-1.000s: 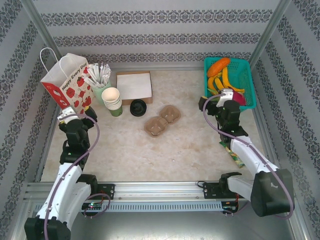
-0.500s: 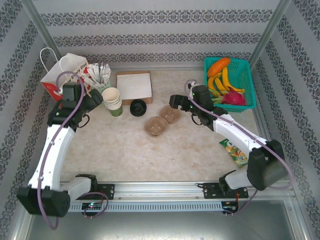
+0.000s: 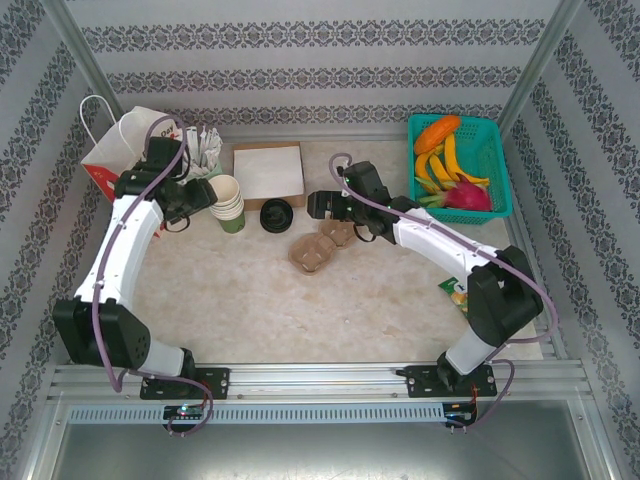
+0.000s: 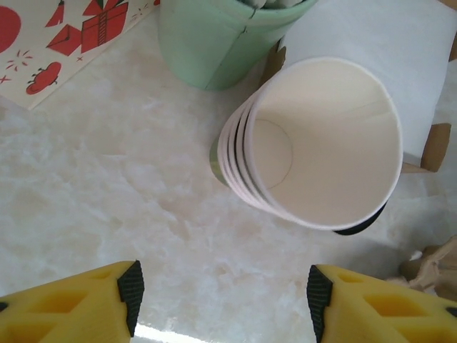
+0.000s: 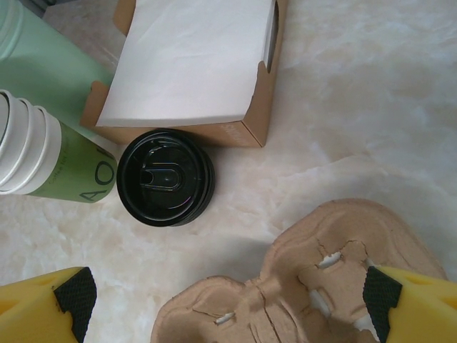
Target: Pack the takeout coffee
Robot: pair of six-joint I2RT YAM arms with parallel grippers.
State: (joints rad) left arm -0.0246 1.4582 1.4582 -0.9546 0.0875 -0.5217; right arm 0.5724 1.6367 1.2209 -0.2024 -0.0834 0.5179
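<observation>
A short stack of round black cup lids lies on the table in front of the brown box. The paper bag [image 3: 128, 152], white with red prints, stands at the back left. My right gripper [image 3: 318, 206] hangs open just right of the lids, its jaws [image 5: 228, 294] wide over the cardboard cup carrier [image 5: 321, 286] with nothing between them. My left gripper [image 3: 203, 196] is beside the stack of lidless cups [image 4: 321, 143]. It stands open [image 4: 223, 300] over bare table just short of the stack.
A pale green cup of white-wrapped sticks [image 3: 203, 160] stands between bag and cup stack. Behind the black lids lies a brown box with white paper [image 3: 268, 172]. A green basket of fruit [image 3: 495, 150] sits back right, and a snack packet [image 3: 455, 295] lies under the right arm.
Both arms have moved inward over the table. The left went to the cup stack and its jaws narrowed somewhat. The right swung left to the carrier and black lids.
</observation>
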